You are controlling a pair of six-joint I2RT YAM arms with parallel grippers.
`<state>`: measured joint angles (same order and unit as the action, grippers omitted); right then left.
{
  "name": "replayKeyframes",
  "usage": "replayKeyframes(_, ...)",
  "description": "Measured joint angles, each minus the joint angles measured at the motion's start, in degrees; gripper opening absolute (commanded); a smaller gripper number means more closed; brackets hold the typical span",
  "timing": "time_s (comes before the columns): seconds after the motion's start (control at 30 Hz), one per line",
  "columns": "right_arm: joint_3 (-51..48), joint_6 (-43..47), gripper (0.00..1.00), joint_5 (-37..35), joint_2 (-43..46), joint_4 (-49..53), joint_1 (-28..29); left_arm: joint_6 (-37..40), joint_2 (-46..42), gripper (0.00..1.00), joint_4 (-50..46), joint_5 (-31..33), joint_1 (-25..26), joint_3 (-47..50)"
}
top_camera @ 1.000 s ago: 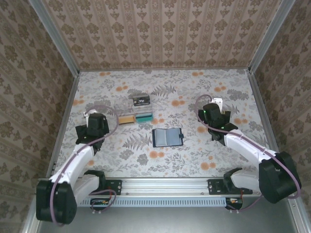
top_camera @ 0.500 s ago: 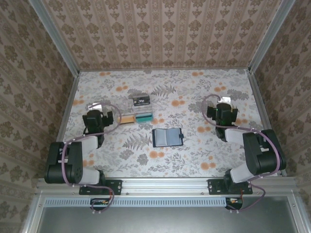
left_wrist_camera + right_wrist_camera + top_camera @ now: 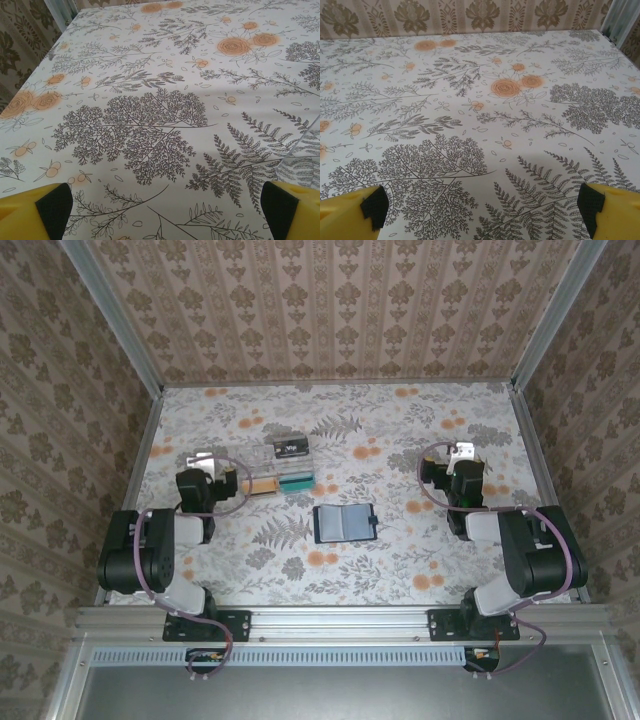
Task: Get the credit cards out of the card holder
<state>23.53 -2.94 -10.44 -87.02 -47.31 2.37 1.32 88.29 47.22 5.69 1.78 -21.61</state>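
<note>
Arms: both mine have folded back toward base.
Left gripper [image 3: 208, 477]: released, empty.
Right gripper [image 3: 462, 466]: released, empty.
Card holder [image 3: 345, 523]: open, centre of tabletop [image 3: 400, 570], unmoved.
Credit cards [image 3: 262, 485]: in clear tray [image 3: 250, 462]; job looks done.

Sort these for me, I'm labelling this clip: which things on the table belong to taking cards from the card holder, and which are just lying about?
Job: card holder, open; orange-tan card; teal card; dark item behind them, possibly a card.
Lying about: clear plastic tray; floral table cover.
</note>
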Motion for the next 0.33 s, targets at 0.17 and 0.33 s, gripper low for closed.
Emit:
replayKeyframes(0.17, -0.02, 0.00, 1.00, 0.42, 0.00, -0.31, 0.00, 0.04, 0.00, 1.00, 0.00, 0.00, 0.00, -0.07)
replayKeyframes(0.33, -0.02, 0.00, 1.00, 0.44, 0.00, -0.33, 0.00, 0.07, 0.00, 1.00, 0.00, -0.35, 0.04, -0.22)
